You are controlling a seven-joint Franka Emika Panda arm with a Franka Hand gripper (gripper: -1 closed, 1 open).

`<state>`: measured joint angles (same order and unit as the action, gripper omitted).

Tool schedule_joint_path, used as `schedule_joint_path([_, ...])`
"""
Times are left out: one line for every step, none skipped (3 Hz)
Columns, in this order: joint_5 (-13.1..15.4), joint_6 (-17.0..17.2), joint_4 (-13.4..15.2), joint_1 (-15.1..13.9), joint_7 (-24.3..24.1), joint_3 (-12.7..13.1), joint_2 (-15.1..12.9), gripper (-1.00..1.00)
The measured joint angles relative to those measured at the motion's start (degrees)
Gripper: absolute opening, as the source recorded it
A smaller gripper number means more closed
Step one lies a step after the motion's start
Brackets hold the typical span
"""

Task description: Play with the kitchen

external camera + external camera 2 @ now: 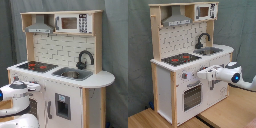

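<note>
The kitchen point(70, 50) point(183, 45) stands upright, white and pale wood. On its counter are a black-red hob point(180, 59), a sink point(72, 74) and a black faucet point(85, 59). A grey hood point(40, 27) and a small microwave point(70, 22) sit at the top. In the second exterior view my gripper point(201, 75) reaches in from the right. It is level with the front panel just above the windowed oven door point(192, 95), at or very near the panel. In the first exterior view my white arm point(17, 92) is at the lower left and covers the oven front.
A grey curtain point(138, 60) hangs behind the kitchen. The kitchen rests on a wooden surface point(228, 112). A cupboard door with a dark inset point(62, 106) sits under the sink. The rounded counter end point(102, 79) juts out past the sink.
</note>
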<state>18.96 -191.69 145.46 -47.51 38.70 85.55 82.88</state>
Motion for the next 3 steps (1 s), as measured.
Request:
schedule_joint_path([-0.02,1.62,0.24,0.58,-4.19,-0.11,0.0,-1.0])
schedule_joint_path([-0.05,1.54,0.29,0.63,-10.65,-0.11,0.0,-1.0])
schedule_joint_path([-0.16,1.23,0.4,0.63,-17.04,-0.11,0.0,-1.0])
